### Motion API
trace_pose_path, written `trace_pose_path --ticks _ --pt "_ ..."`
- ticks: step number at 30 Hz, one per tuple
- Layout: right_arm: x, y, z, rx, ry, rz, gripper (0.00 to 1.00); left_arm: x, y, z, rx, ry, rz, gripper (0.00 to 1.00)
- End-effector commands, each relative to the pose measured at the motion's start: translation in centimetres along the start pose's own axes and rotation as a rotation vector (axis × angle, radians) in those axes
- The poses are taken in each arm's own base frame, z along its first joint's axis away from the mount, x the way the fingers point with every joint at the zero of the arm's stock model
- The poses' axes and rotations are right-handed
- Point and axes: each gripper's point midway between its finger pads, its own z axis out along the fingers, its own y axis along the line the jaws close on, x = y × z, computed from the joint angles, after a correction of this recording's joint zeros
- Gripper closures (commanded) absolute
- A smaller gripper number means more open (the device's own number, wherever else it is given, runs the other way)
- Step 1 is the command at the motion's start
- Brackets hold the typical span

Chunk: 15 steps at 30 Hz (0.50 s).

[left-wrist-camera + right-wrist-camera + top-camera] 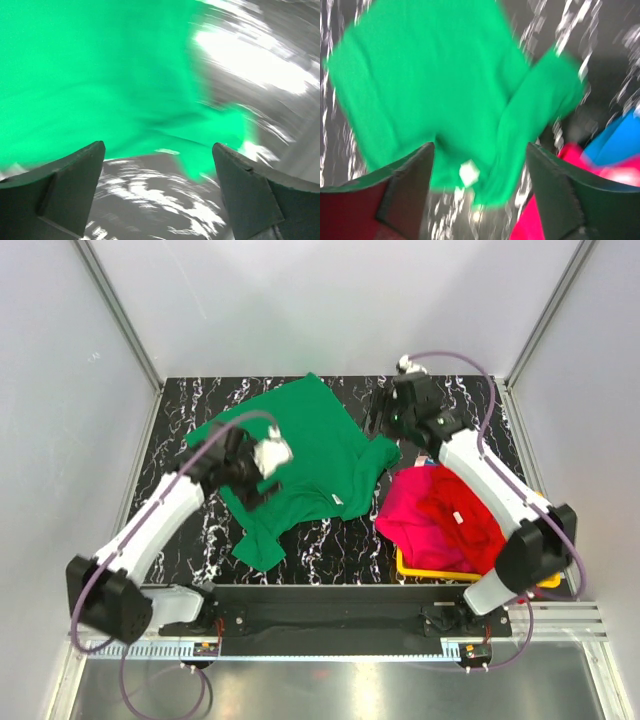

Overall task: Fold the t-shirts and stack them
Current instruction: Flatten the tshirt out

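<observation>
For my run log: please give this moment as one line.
left gripper open, empty | right gripper open, empty | green t-shirt unfolded on table | red t-shirt and pink t-shirt heaped on yellow tray

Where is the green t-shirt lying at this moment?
In the top view the green t-shirt lies spread at the centre of the black table, just left of the magenta-pink t-shirt.

green t-shirt (300, 455) spread, red t-shirt (462, 515) touching pink t-shirt (412, 515), on yellow tray (430, 571)
</observation>
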Motion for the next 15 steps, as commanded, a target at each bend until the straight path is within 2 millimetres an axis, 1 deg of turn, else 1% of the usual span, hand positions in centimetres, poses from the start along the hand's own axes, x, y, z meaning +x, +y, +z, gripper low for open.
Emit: trace_pose_path --ticks 1,2,3,4,5,6,7,8,9,10,11,12,13,14,15 --pt "-2.9 -3.1 3.5 0.131 -0.018 -0.059 0.22 -1.0 13.0 -0.2 -0.489 0.023 -0.271 0.09" --pt "-3.4 -3.7 5.2 0.17 -0.006 -0.079 0.26 -0.6 14.2 0.2 -0.519 0.036 -0.327 0.14" --pt "-3.8 -4.8 6.0 0.217 -0.006 -0.077 0.35 0.8 16.4 1.1 -0.559 0.075 -0.381 0.15" --pt "-4.1 -5.6 6.8 0.235 0.0 -0.065 0.38 0.6 18.0 0.7 -0.594 0.062 -0.414 0.16" --pt "-4.3 -6.8 8.1 0.251 0.017 -0.034 0.4 1.7 19.7 0.3 -0.638 0.077 -0.458 0.16" --pt "-4.1 -6.9 8.8 0.235 0.033 -0.022 0.4 2.0 21.4 0.2 -0.689 0.071 -0.469 0.14" --pt "-4.0 -7.2 9.4 0.238 0.043 -0.019 0.38 2.8 23.2 0.2 -0.747 0.103 -0.481 0.13" --pt "-3.7 -7.6 10.6 0.246 0.062 -0.027 0.35 3.7 24.7 -0.4 -0.789 0.112 -0.499 0.11" --pt "-3.4 -7.8 11.1 0.254 0.074 -0.035 0.33 4.1 26.0 -0.7 -0.818 0.111 -0.514 0.06" --pt "-3.2 -7.9 11.7 0.255 0.089 -0.038 0.29 4.0 27.6 -0.7 -0.833 0.109 -0.535 0.04" --pt "-2.3 -8.1 12.9 0.262 0.134 -0.046 0.27 5.0 28.9 -1.1 -0.849 0.108 -0.59 0.02" --pt "-1.6 -8.1 13.3 0.252 0.163 -0.046 0.26 5.7 29.4 -1.0 -0.836 0.129 -0.618 0.01" --pt "-0.6 -8.5 14.2 0.261 0.201 -0.047 0.25 6.0 31.1 -0.9 -0.838 0.122 -0.645 0.01" --pt "-0.1 -8.7 14.6 0.27 0.212 -0.047 0.25 6.3 31.8 -0.7 -0.838 0.13 -0.653 0.01" --pt "0.2 -9.0 14.9 0.278 0.22 -0.048 0.25 7.4 32.1 0.8 -0.818 0.171 -0.662 0.01"
